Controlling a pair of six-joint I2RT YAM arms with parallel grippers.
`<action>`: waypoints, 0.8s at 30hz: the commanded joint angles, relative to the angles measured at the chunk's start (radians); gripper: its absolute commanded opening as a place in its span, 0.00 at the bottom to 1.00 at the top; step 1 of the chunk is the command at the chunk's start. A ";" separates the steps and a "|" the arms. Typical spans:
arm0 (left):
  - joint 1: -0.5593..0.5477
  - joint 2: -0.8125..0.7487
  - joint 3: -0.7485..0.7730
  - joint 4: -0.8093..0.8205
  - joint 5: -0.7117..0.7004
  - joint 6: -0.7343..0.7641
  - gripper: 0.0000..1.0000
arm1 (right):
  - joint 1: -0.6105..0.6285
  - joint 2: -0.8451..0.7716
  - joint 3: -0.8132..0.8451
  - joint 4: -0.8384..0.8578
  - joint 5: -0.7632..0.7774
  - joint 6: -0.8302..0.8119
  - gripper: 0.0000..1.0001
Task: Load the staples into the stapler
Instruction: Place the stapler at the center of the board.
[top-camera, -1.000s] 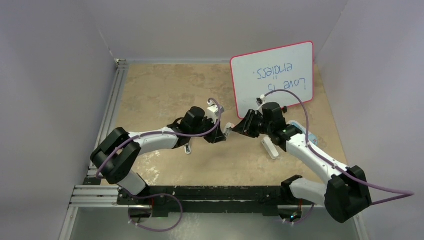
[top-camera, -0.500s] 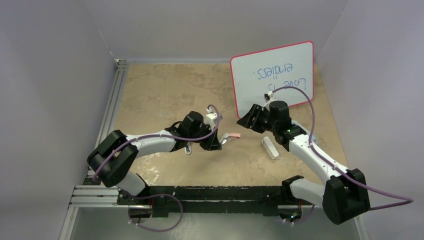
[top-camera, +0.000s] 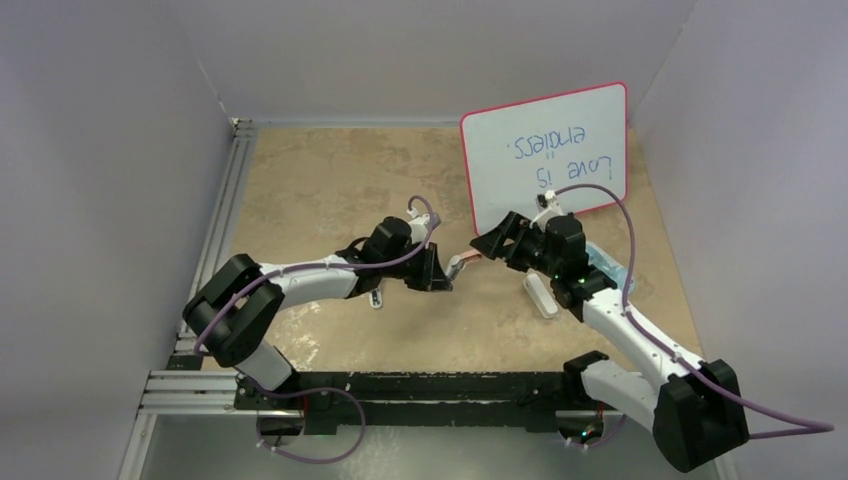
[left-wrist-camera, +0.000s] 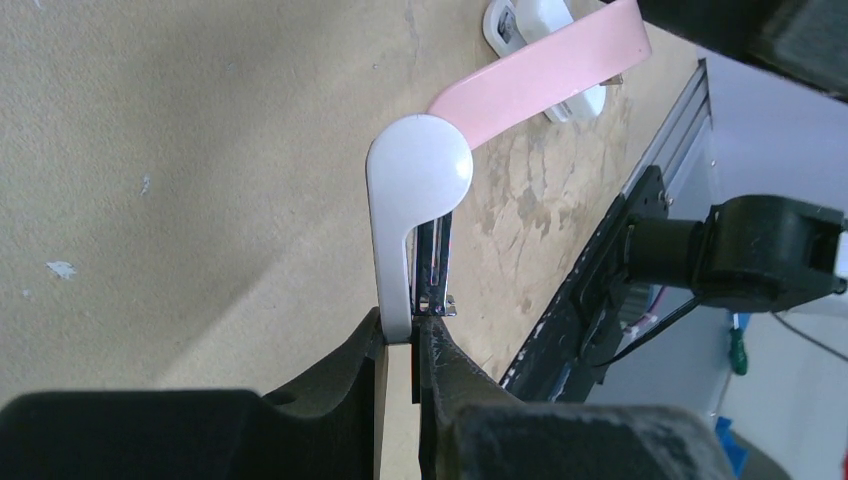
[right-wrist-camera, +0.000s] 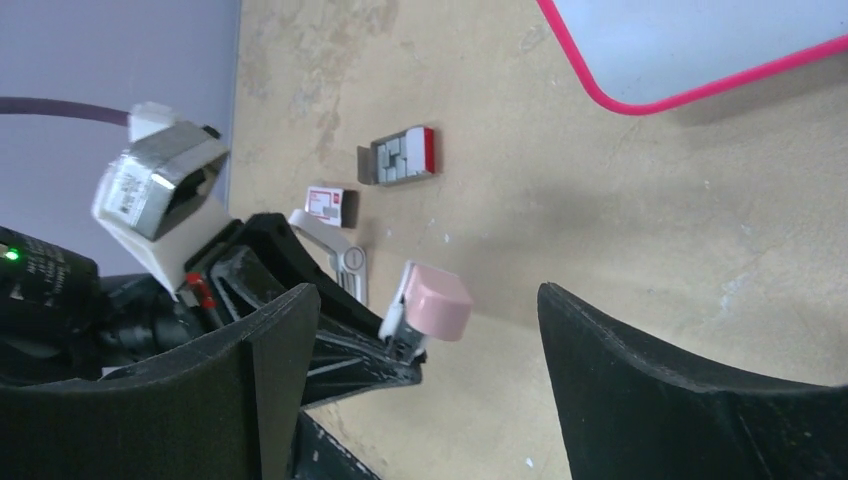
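My left gripper (left-wrist-camera: 412, 335) is shut on the stapler (left-wrist-camera: 420, 170), pinching its white base and metal rail. The stapler's pink top (left-wrist-camera: 540, 80) is swung open and away. In the top view the left gripper (top-camera: 438, 272) holds the stapler (top-camera: 458, 265) above the table's middle. My right gripper (top-camera: 487, 243) faces it from the right. In the right wrist view the stapler's pink end (right-wrist-camera: 435, 303) sits between the wide-open fingers (right-wrist-camera: 280, 340) of the right gripper (right-wrist-camera: 425, 300), touching neither. The staples (right-wrist-camera: 395, 162) lie in their grey tray on the table behind.
A small red-and-white box (right-wrist-camera: 325, 203) and a white tool (right-wrist-camera: 340, 250) lie near the staples tray. A pink-framed whiteboard (top-camera: 545, 150) leans at the back right. A white object (top-camera: 541, 296) lies by the right arm. Grey walls close in the table.
The right gripper has opened wide, drawn back a little, then come in again around the stapler's pink end. The left gripper keeps its hold on the stapler.
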 joint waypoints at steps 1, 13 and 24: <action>0.000 0.010 0.021 0.108 -0.013 -0.131 0.00 | 0.038 0.001 0.001 0.091 0.067 0.075 0.82; 0.000 0.004 -0.002 0.173 -0.025 -0.164 0.00 | 0.193 0.101 0.015 0.143 0.224 0.141 0.72; 0.000 0.010 -0.024 0.202 -0.018 -0.161 0.00 | 0.198 0.179 0.041 0.156 0.227 0.150 0.56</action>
